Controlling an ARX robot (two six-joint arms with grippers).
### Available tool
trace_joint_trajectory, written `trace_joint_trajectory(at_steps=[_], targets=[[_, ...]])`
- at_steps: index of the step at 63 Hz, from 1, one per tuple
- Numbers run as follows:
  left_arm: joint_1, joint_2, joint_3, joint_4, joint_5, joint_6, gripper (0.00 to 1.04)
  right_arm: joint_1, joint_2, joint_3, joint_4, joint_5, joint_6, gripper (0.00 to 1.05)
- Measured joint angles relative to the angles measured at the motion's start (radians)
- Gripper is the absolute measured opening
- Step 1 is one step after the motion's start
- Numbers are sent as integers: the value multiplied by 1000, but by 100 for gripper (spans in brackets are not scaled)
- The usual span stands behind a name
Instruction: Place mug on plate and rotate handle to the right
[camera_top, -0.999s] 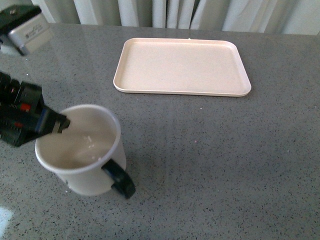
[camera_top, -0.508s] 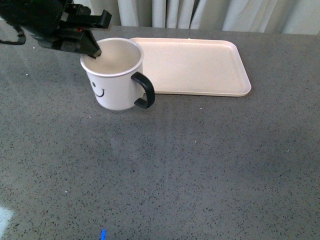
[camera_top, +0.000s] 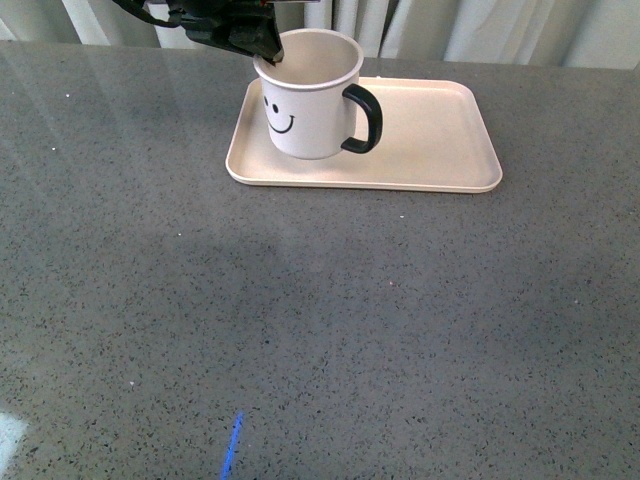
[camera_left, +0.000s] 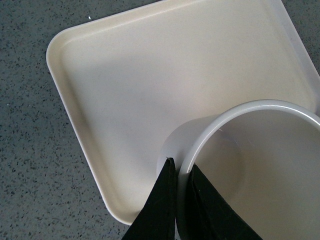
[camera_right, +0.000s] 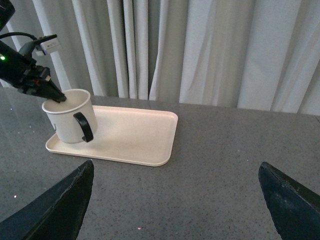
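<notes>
Clamped on mug rim with left fingers, with right fingers spread, idle. Seat flat on plate, leave handle facing right, unclamp, lift straight up.

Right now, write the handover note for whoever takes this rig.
Left gripper: jaws shut on the rim of the mug, one inside, one outside.
Right gripper: open, away from the work.
The mug is upright just above the left end of the plate, not yet set down; the handle points right.
Done: handle turn, by the look of it.
Left: lower the mug onto the plate, open the jaws, lift clear.
</notes>
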Motion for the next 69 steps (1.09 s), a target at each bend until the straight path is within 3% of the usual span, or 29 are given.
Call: trace_joint_trajectory(at_steps=[39, 69], targets=[[-53, 204, 299, -127, -4, -34, 2, 0, 0, 0, 0, 0, 0, 96], [-71, 265, 357, -151, -5, -27, 2, 0, 0, 0, 0, 0, 0, 96]])
